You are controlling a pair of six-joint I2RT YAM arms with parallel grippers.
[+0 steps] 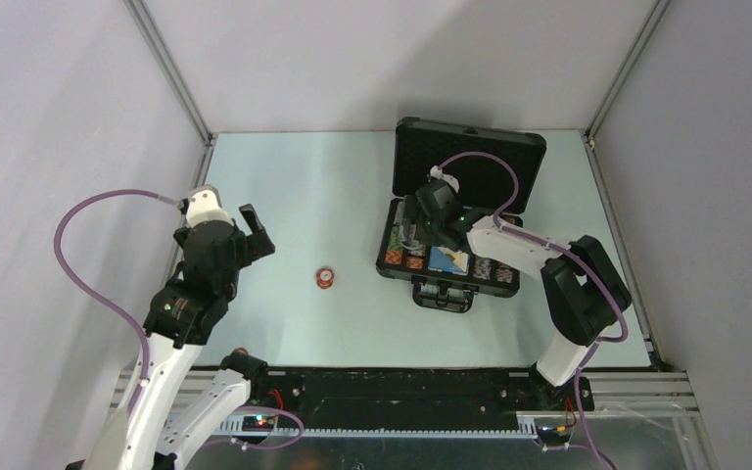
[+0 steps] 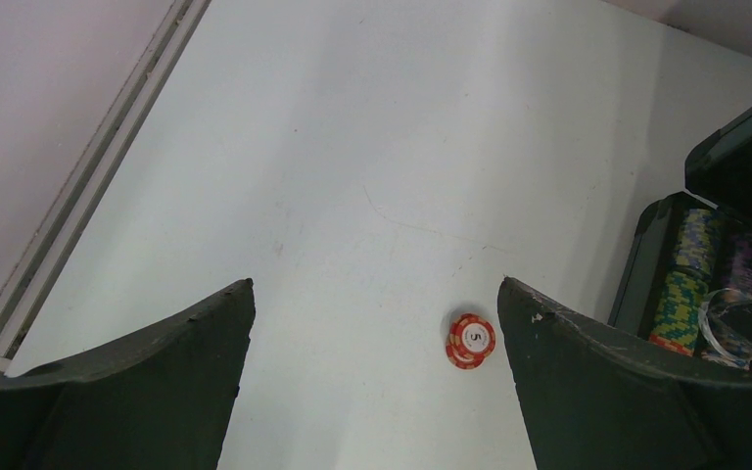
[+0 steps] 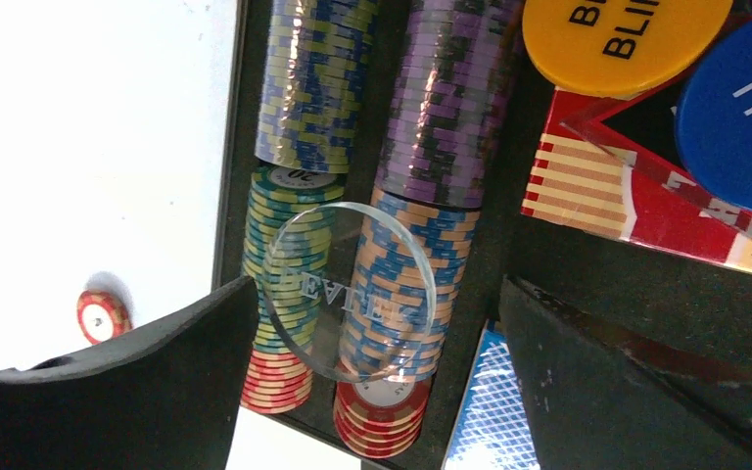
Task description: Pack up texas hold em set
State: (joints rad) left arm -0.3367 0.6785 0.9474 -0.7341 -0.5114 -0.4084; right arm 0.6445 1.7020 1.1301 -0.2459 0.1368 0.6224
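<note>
Tabletop [image 1: 294, 186], pale, boxed in by grey walls [image 1: 49, 117] on the left, back and right. A black case [image 1: 384, 257] lies open on the right half. Its lid [image 1: 421, 162] stands up toward the back wall and its handle [image 1: 443, 297] faces the arms.

The right arm [image 1: 519, 245] reaches over the case from the near right and covers much of its middle. The right gripper [image 3: 377, 294] hangs low over the case's left end, jaws spread wide and holding nothing.

In the case, chip rows [image 3: 372, 147] run side by side in green, blue, purple, orange and red. A clear disc [image 3: 350, 291] lies on top of them, between the fingers. Beside the rows sit a red-white card box [image 3: 597, 191], a yellow button [image 3: 622, 34], a blue button [image 3: 739, 108] and a blue-backed deck [image 3: 490, 401].

A small stack of red chips [image 1: 326, 278] sits alone on the tabletop, left of the case and apart from it, with bare surface all around.

The left gripper [image 1: 255, 230] hovers left of the chips, near the left wall, jaws wide apart and empty. The chips [image 2: 471, 340] show between its fingers, closer to the right one.
</note>
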